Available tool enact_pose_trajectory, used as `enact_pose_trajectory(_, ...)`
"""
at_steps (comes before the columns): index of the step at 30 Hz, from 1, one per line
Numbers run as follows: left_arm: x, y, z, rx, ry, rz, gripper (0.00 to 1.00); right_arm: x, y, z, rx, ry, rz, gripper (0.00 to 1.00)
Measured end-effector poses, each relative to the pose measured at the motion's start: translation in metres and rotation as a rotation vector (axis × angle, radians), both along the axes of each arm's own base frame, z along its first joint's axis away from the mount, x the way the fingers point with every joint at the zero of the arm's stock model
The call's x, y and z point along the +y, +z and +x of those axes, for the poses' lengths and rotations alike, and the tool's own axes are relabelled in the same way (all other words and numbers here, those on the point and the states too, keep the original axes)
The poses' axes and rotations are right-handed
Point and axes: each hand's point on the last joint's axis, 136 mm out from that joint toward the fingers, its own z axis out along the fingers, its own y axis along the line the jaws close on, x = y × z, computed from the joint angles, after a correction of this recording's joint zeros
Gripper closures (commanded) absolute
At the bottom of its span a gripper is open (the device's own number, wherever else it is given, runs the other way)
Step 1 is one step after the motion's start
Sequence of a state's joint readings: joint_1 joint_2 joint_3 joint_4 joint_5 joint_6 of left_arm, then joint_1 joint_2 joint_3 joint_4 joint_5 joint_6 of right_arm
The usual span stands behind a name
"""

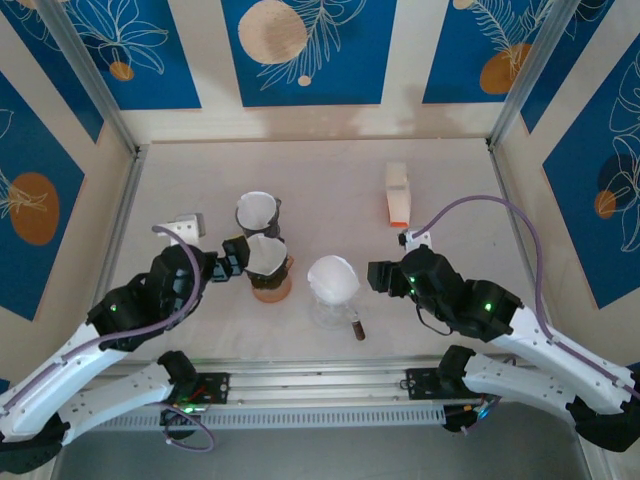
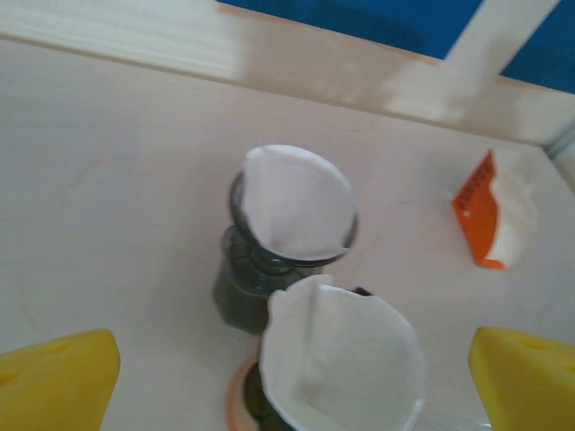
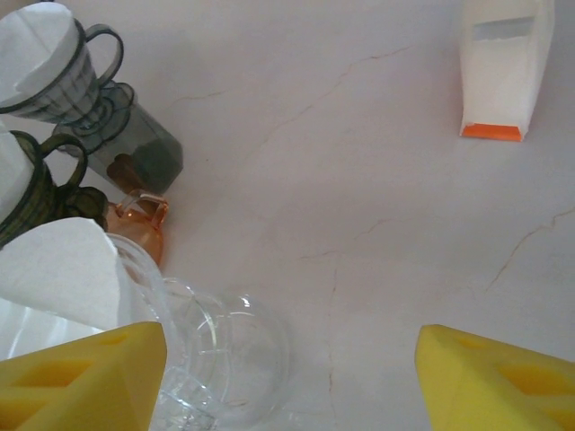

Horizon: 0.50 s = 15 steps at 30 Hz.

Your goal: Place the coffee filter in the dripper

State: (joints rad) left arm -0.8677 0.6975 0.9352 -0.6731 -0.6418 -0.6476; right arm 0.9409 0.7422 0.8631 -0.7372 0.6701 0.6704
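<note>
A white coffee filter point(image 2: 346, 359) sits opened inside a dark dripper point(image 1: 266, 262) that stands on an orange glass cup point(image 3: 139, 224). My left gripper point(image 1: 233, 260) is open just left of this dripper. In the left wrist view its yellow fingertips point(image 2: 54, 382) stand wide on either side of the filter, not touching it. My right gripper point(image 1: 379, 277) is open beside a clear glass dripper point(image 3: 216, 359) that also holds a white filter point(image 3: 63, 269). Its yellow fingertips point(image 3: 499, 382) are wide apart with bare table between them.
Behind the dark dripper, a grey dripper point(image 1: 258, 212) with its own filter point(image 2: 301, 202) stands on a grey cup. An orange-and-white packet point(image 1: 397, 193) lies at the back right. A small brown item point(image 1: 358, 328) lies in front of the glass dripper.
</note>
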Motion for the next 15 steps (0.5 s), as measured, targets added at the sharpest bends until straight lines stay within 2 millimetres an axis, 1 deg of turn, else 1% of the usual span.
enact_pose_trajectory(3, 0.008, -0.015, 0.0, 0.002, 0.026, 0.048, 0.01, -0.004, -0.004, 0.001, 0.006, -0.02, -0.009, 0.25)
enact_pose_trajectory(5, 0.012, -0.02, 0.001, 0.007, 0.04, 0.066, 0.01, -0.006, -0.006, 0.001, 0.006, -0.034, -0.014, 0.24)
enact_pose_trajectory(8, 0.016, -0.02, 0.002, 0.006, 0.057, 0.066, 0.01, -0.01, -0.006, 0.003, -0.001, -0.064, -0.014, 0.23)
enact_pose_trajectory(10, 0.02, -0.016, 0.002, -0.01, 0.07, 0.067, 0.01, -0.012, -0.007, 0.005, -0.003, -0.08, -0.016, 0.22)
enact_pose_trajectory(15, 0.048, -0.006, 0.001, -0.087, 0.153, 0.092, 0.01, -0.016, -0.014, 0.006, -0.001, -0.104, -0.032, 0.22)
